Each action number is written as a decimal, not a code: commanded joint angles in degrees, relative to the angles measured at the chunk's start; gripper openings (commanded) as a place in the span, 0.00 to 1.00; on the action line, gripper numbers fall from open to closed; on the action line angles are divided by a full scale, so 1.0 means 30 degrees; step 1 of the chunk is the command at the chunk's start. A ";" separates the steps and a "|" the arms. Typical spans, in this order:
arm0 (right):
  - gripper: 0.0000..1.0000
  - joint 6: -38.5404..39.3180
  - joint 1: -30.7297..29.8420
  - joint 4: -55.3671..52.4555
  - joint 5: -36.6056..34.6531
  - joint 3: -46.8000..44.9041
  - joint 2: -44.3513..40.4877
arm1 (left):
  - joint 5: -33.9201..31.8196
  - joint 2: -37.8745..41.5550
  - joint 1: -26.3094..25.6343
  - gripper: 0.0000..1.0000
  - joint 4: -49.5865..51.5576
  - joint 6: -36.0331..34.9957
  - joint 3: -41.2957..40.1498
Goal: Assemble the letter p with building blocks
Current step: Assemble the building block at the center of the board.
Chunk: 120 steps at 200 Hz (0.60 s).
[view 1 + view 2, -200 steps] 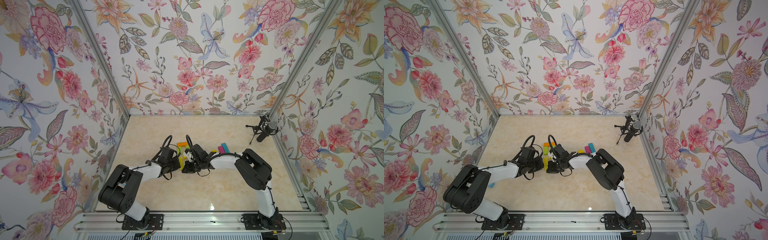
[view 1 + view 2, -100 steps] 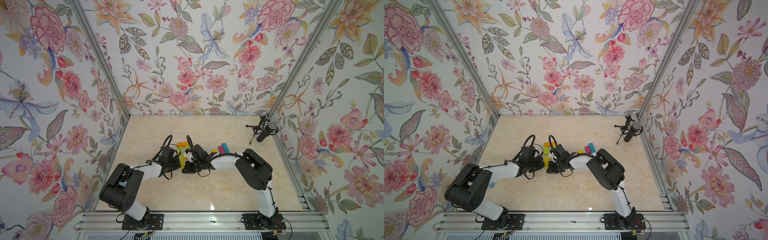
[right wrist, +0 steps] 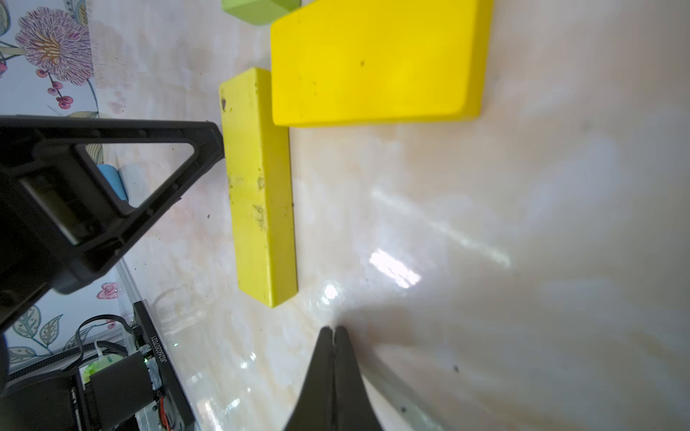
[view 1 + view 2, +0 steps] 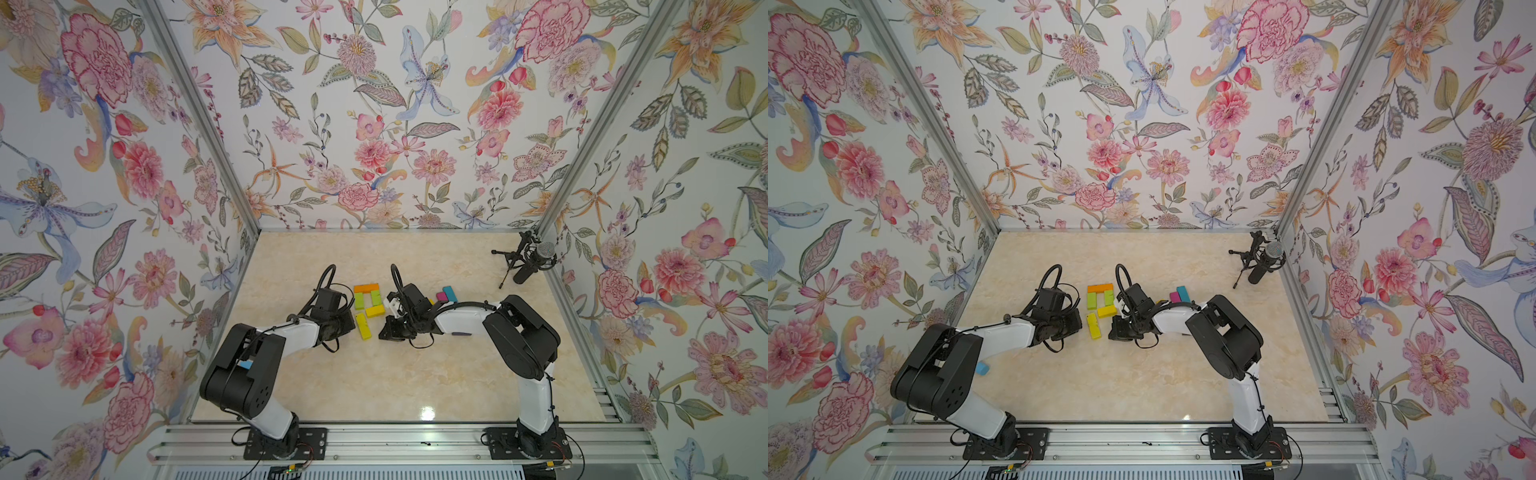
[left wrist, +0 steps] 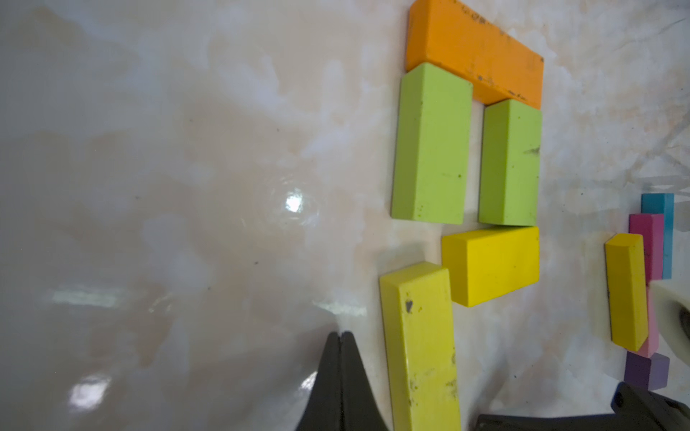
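The long yellow brick (image 5: 422,347), a flat rectangular block with chipped paint, lies near the middle of the worktop (image 4: 374,382) as the letter's stem. It sits a little askew, its far end beside a corner of the short yellow brick (image 5: 491,265) that closes the bowl. Beyond that, two lime green bricks (image 5: 429,145) lie side by side with a slot between them, both touching the orange brick (image 5: 474,52) laid across the top.

These building blocks look rigid, light and hard-edged, and they probably slide readily on the glossy surface. A nudge off-centre would likely turn one as well as shift it, so pushing near mid-length seems safest. For lifting, the narrow width across the long sides looks the best hold.

The left tool (image 5: 340,334) is clenched and empty, its tip just beside the stem's long side; I cannot tell if they touch. The right tool (image 3: 333,330) is likewise clenched and empty, near the stem's near end but apart from it.

A pink brick (image 4: 441,296) and a teal brick (image 4: 450,293) lie toward the right edge, and a light blue brick (image 4: 982,368) lies by the left edge. The widest open room is toward the near edge. A black microphone (image 4: 528,262) on its stand occupies the far right corner, well apart.
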<state>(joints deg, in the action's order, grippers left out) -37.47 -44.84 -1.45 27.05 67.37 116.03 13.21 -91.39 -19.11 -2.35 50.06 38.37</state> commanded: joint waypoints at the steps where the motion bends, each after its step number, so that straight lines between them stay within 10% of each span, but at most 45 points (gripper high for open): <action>1: 0.00 0.0364 0.0179 -0.0135 0.0307 0.0718 0.0688 | -0.0045 -0.0447 0.0185 0.00 0.1472 -0.0259 -0.0147; 120: 0.00 -0.0075 -0.0375 0.0160 0.0652 0.1507 0.1657 | 0.1594 -0.1335 -0.0719 0.00 -0.0514 0.0944 -0.0980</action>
<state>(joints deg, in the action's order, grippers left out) -37.17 -45.52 -0.80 29.02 70.83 119.09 17.65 -92.51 -20.38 -8.49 51.94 36.40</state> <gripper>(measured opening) 0.047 0.048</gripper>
